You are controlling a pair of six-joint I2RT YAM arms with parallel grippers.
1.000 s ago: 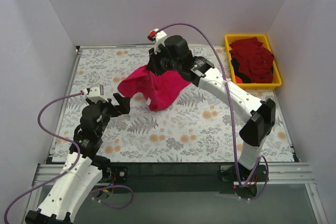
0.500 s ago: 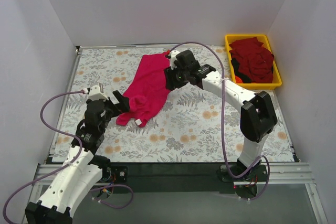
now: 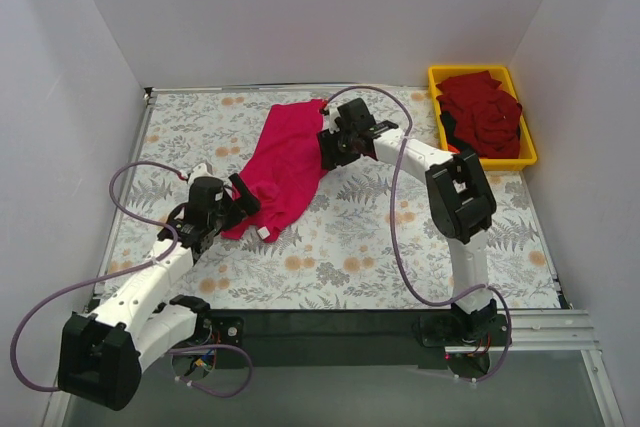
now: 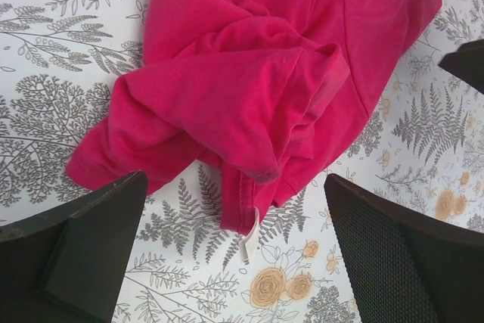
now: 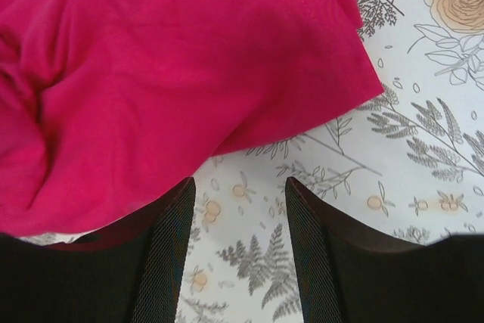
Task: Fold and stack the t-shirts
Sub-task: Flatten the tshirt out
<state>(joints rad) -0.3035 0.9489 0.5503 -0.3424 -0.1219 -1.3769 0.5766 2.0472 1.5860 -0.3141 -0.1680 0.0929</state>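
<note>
The magenta-pink t-shirt [image 3: 285, 162] lies rumpled on the floral table, running from the back middle toward the front left. My left gripper [image 3: 240, 207] is open and empty at the shirt's near end. In the left wrist view its jaws [image 4: 238, 262] stand wide apart, with the bunched hem [image 4: 257, 73] and a white label [image 4: 248, 243] between them. My right gripper [image 3: 333, 150] is open at the shirt's right edge. In the right wrist view [image 5: 238, 255] the cloth [image 5: 174, 73] lies just ahead of the jaws and nothing is held. Crimson t-shirts [image 3: 482, 115] lie piled in the bin.
A yellow plastic bin [image 3: 532, 152] stands at the back right corner of the table. White walls close in the table on the left, back and right. The floral table cover [image 3: 400, 247] lies bare in front of the shirt and to its right.
The right gripper held the pink shirt up a second ago; the shirt now lies stretched out on the table and that gripper is open. The left arm has come down over the shirt's near end.
</note>
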